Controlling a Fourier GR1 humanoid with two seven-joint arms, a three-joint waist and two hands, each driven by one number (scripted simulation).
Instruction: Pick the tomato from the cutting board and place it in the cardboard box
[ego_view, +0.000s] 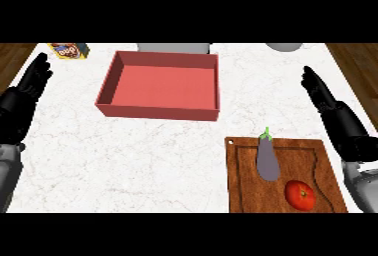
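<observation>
A red tomato (300, 195) lies on the wooden cutting board (251, 195) at the lower right, near the board's front edge. The reddish cardboard box (159, 114) stands open-topped in the upper middle of the counter, with nothing inside. My right hand (331, 107) rests at the right edge with fingers straight and pointing up, above and to the right of the board. At the left edge my left hand (23, 95) rests the same way, fingers straight. Neither hand touches anything.
A purple eggplant (266, 161) lies on the board just above and left of the tomato. A yellow packet (70, 50) sits at the back left corner. Grey objects (175, 47) (284, 46) show at the counter's far edge.
</observation>
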